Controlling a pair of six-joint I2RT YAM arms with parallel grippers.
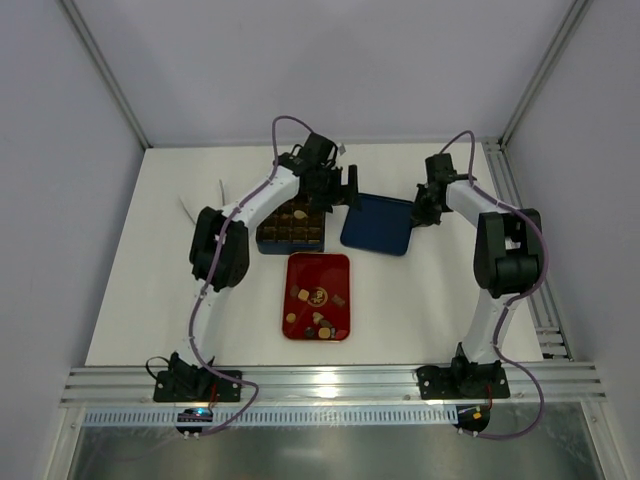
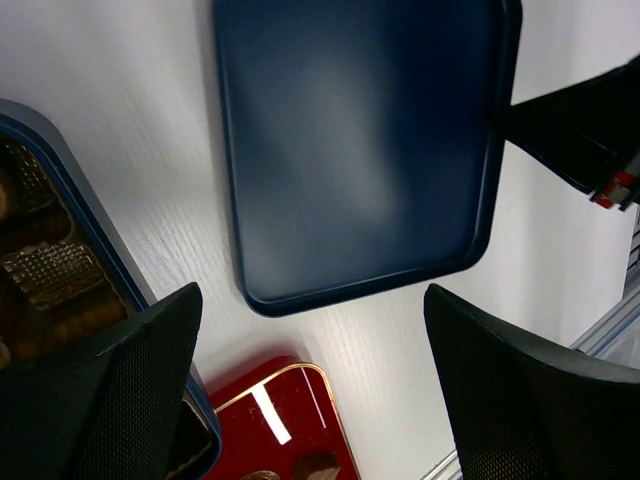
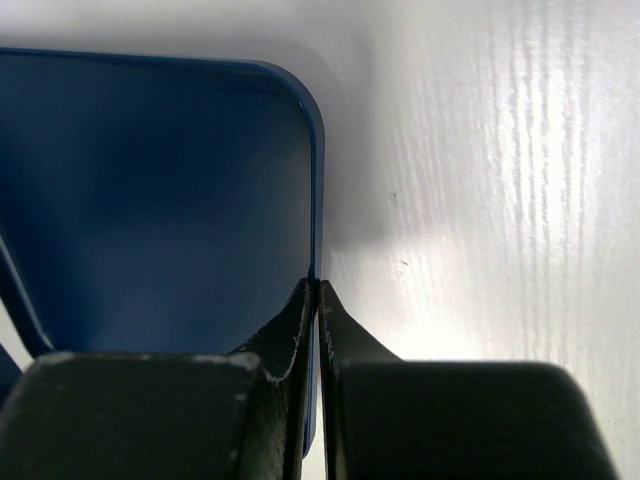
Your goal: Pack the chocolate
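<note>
Packing has only just begun, by the look of it: most of the chocolate (image 1: 300, 294) lies in small bits on the red tray (image 1: 335, 270), close to the arms. The box (image 1: 290, 236) sits just behind that tray, and from above only one or two light bits seem to be in its cells. So I think nearly all the bits have yet to go into the box. A blue tray (image 1: 378, 225) lies flat on the counter (image 1: 150, 280), just to the right of the box, and it has nothing in it. The right gripper (image 3: 318, 290) is closed tight and pinches the thin rim of the blue tray, near one round corner. It touches no chocolate. The left gripper (image 2: 310, 300) is wide open and holds nothing. It hangs by the far left corner of the blue tray, with the box on one side and a corner of the red tray below
</note>
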